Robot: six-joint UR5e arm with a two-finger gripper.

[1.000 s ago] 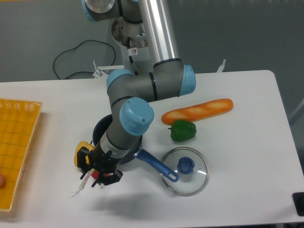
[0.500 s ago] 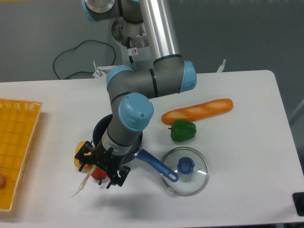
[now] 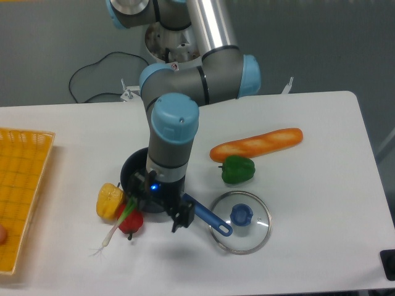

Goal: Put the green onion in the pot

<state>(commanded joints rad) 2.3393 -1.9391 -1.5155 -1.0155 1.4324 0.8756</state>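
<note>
The green onion lies on the table at front left, its white roots toward the front and its green leaves running up toward the gripper's left finger. The pot, dark and round with a blue handle, stands just behind, mostly covered by the arm. My gripper hangs over the pot's front rim, right of the onion. Its fingers stand wide apart, open, with nothing held between them.
A yellow pepper and a red vegetable lie against the onion. A glass lid with a blue knob, a green bell pepper and a bread loaf lie to the right. A yellow basket sits at the left edge.
The gripper has moved right, from over the onion and red vegetable to the pot's front rim, and turned at the wrist. The onion has stayed in place on the table.
</note>
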